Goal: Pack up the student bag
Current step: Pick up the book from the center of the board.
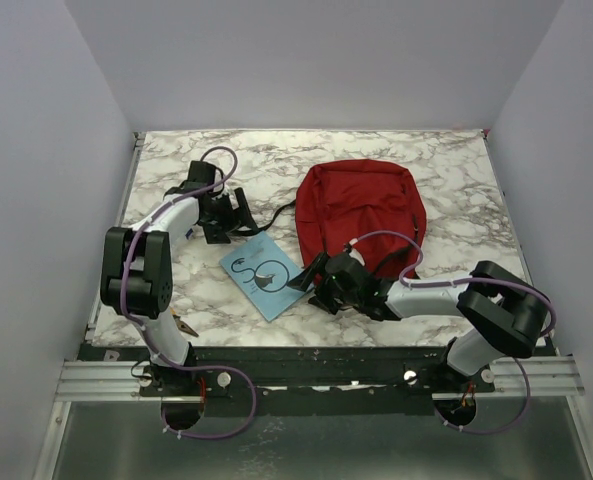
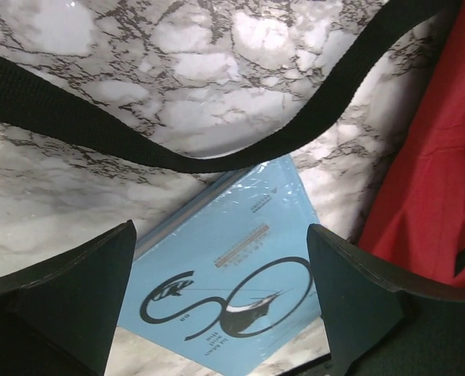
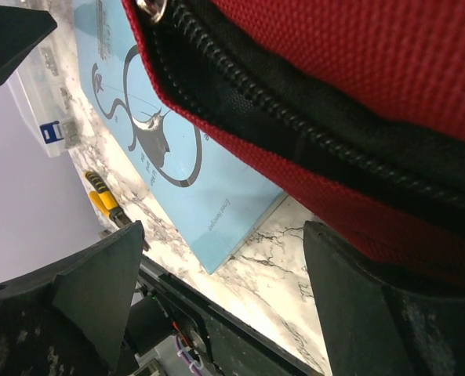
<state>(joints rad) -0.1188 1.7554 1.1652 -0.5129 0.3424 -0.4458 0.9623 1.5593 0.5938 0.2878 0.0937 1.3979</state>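
The student bag (image 1: 361,212) is a dark-red backpack lying flat at the middle right of the marble table. Its black zipper line (image 3: 295,117) and red fabric (image 3: 357,47) fill the upper right of the right wrist view. A black strap (image 2: 177,149) trails left from it. A light-blue book (image 1: 263,275) with a black looping cover drawing lies just left of the bag's near edge. My left gripper (image 1: 236,213) stands open beyond the book (image 2: 232,266), nothing between its fingers. At the bag's near-left corner, beside the book (image 3: 169,157), my right gripper (image 1: 313,275) is open and empty.
A small yellow-handled tool (image 1: 186,325) lies near the table's front edge by the left arm's base, and it shows as well in the right wrist view (image 3: 103,200). A clear plastic box with a blue label (image 3: 50,121) sits beyond it. White walls close in the table.
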